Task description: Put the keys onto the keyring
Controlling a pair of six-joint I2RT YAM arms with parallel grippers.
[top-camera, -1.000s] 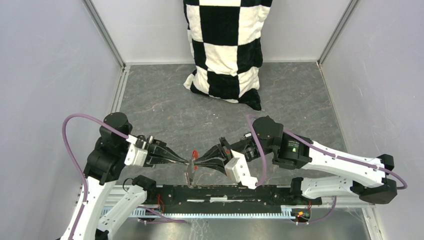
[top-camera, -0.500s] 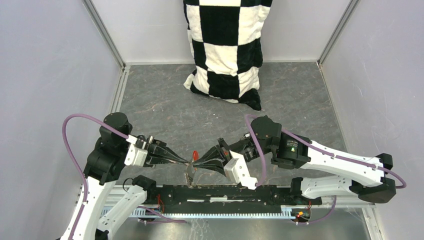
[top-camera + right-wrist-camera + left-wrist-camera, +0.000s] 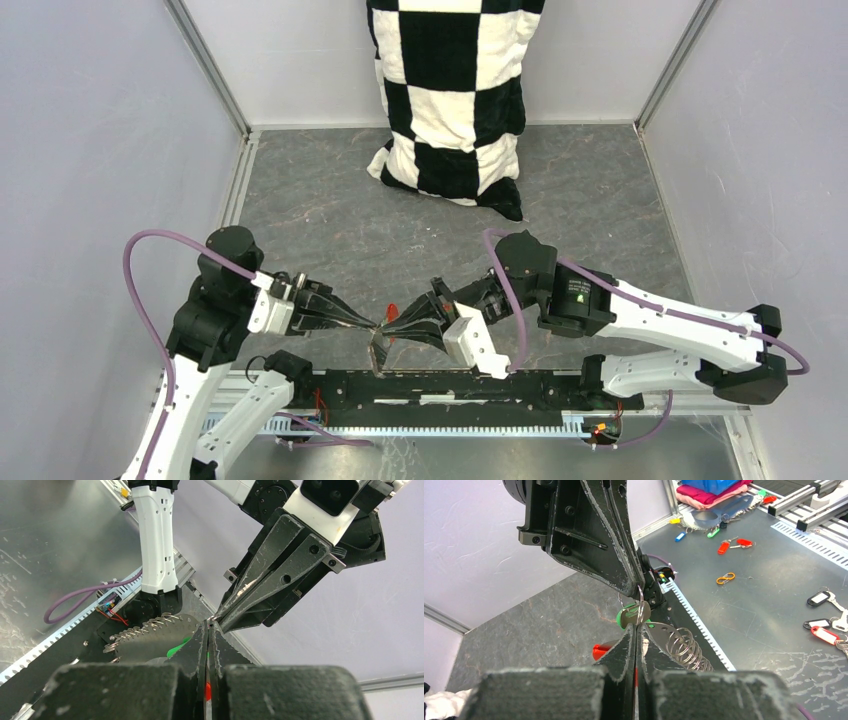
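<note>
Low in the middle of the frame, the left fingers [image 3: 345,313] and right fingers [image 3: 415,325], each pair pressed together, meet tip to tip at the keyring [image 3: 642,605] and green key [image 3: 626,617], so threading seems underway, and the next move needs sliding the key along the ring's coil.

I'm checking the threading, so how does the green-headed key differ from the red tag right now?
Colour: the green-headed key pairs a bright green head with silvery metal; the red tag is plain red. Place: in the left wrist view the key sits where the shut left gripper and right gripper meet; the red tag lies lower and further left, only one end showing. Both are close to the grippers.
</note>
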